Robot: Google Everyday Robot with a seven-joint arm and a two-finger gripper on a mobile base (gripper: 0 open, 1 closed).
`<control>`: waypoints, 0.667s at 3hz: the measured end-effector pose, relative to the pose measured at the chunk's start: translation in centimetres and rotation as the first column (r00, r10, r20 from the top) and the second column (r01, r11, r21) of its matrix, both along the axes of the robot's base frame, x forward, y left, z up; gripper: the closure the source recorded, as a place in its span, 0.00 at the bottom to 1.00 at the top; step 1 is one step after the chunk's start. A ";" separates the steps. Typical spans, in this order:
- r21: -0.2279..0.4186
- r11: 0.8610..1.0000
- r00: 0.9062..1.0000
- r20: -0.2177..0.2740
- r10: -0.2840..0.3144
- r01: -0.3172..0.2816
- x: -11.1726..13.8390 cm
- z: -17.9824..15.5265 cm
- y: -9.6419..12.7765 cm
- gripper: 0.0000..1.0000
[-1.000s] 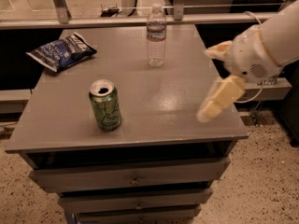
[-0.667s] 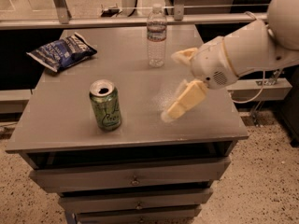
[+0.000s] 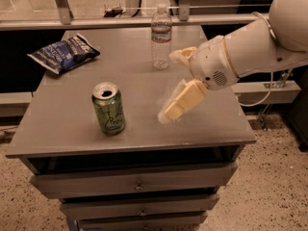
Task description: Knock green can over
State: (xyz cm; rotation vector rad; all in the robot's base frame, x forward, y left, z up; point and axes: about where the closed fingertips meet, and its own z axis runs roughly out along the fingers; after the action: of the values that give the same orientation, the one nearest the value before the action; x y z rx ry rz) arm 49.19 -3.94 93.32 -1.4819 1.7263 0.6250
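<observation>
Progress is judged to be slight: the can is seen standing upright on the front left part of the bench, and nothing is touching it, so the knocking over is not yet done. It is a short metal cylinder with a mottled green skin, pale cursive lettering and a dull silver top with a pull-tab. The tool is held low over the bench to the can's right, near it but clearly apart. Its two cream, blocky fingers are spread and nothing is gripped between them. A sideways push against the can's wall is judged to be what is left. The bench is flat, grey and matt, with drawers beneath. Further back, a clear ribbed plastic bottle is stood upright, and a crinkled dark blue bag is laid at the back left.
</observation>
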 end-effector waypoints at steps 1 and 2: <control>0.097 0.994 0.999 0.010 0.040 -0.041 0.5 -1.5 4.6 0.00; 0.183 0.979 0.996 0.012 0.091 -0.091 0.9 -3.1 9.6 0.00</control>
State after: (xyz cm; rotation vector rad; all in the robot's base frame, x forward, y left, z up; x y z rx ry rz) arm 50.13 5.67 90.23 -1.4367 1.5601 0.8069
